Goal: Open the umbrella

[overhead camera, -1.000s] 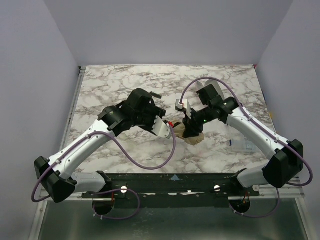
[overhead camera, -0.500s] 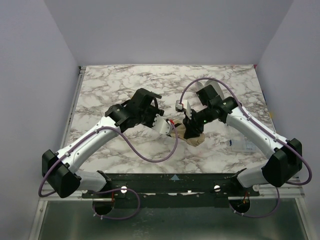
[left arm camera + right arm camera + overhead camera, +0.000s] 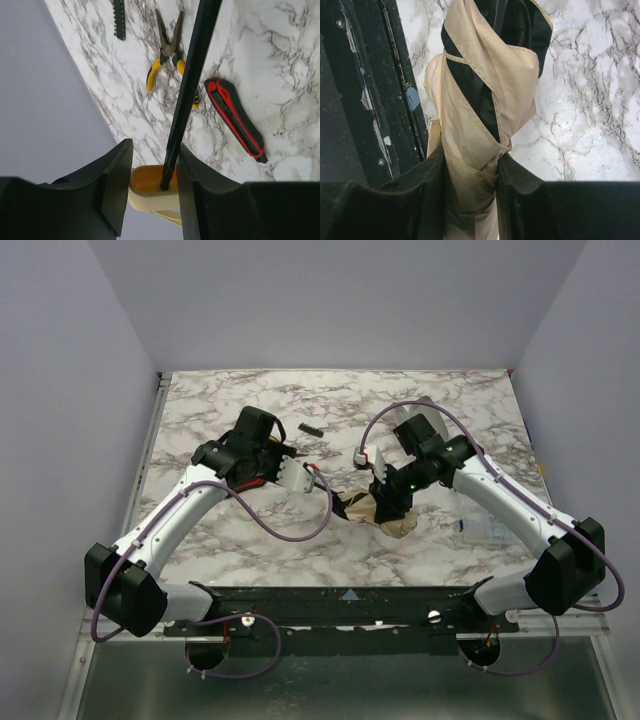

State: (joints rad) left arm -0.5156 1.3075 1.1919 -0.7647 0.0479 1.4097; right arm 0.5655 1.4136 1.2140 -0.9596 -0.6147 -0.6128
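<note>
Umbrella (image 3: 398, 527) is held above mid-tabletop (image 3: 450, 400), open marble beyond (pliers (image 3: 167, 55) beneath the shaft (image 3: 190, 75)). Left jaws clamp its handle (image 3: 150, 187), right jaws its furled peach fabric (image 3: 480, 100).

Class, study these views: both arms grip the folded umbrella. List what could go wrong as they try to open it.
The left fingers pinch only the small handle; a hard pull may slip it free.
The right fingers clamp bunched fabric, which could tear or fail to spread.
The thin shaft might bend under an off-axis pull.
</note>
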